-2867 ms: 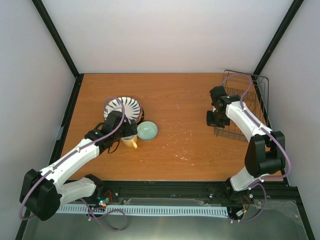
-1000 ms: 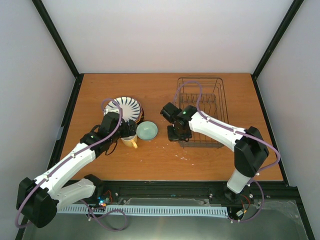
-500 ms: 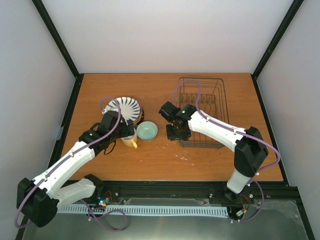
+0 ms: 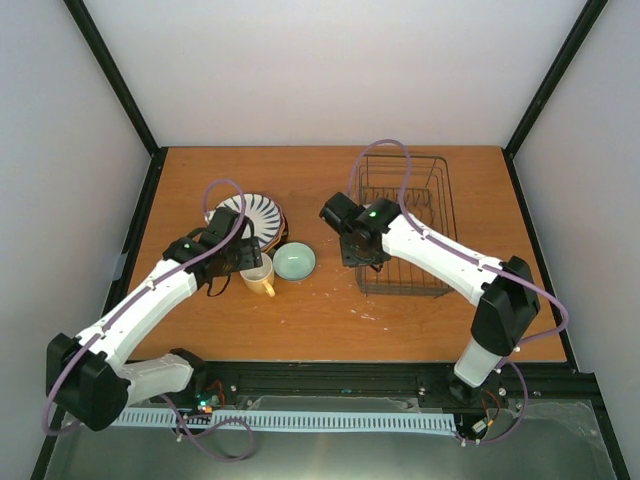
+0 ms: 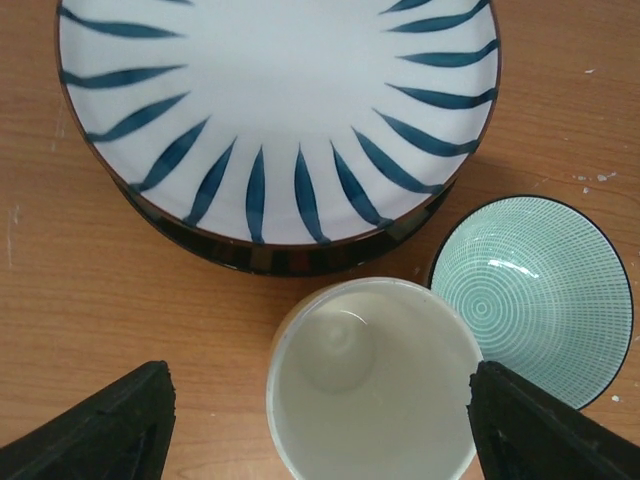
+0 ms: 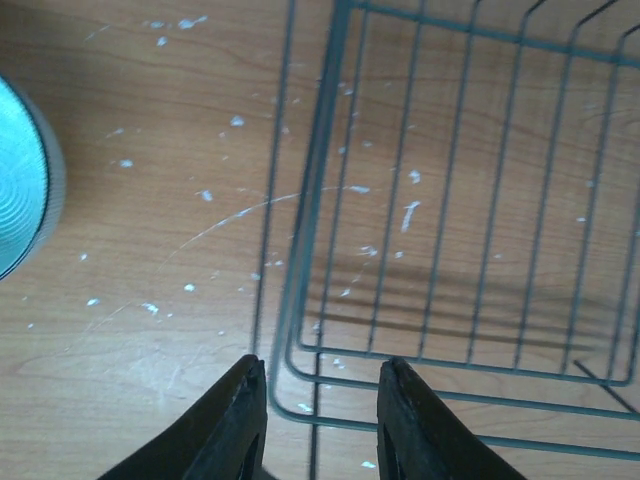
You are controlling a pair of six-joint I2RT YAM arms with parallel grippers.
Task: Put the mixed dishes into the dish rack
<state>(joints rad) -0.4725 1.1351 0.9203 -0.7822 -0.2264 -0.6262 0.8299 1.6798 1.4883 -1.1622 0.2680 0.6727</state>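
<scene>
A yellow mug point(image 4: 261, 281) with a pale inside point(image 5: 375, 380) stands upright beside a small mint-green bowl point(image 4: 294, 262), which also shows in the left wrist view point(image 5: 535, 297). Behind them a white plate with dark radial stripes point(image 4: 250, 214) point(image 5: 280, 100) tops a stack; only a dark rim point(image 5: 300, 255) shows beneath it. My left gripper point(image 4: 249, 262) point(image 5: 320, 385) hangs open above the mug, one finger on each side. The dark wire dish rack point(image 4: 405, 225) lies flat and holds nothing. My right gripper point(image 4: 358, 258) point(image 6: 322, 425) is open over the rack's near left corner point(image 6: 300, 330), not gripping its wire.
The wooden table point(image 4: 330, 310) is bordered by black frame posts and white walls. The bowl's edge point(image 6: 20, 200) shows at the left of the right wrist view. White scratches mark the wood between the bowl and the rack.
The rack went from tilted at the far right to flat in the middle. In the last second my right gripper let go of it; my left gripper shifted over the mug.
</scene>
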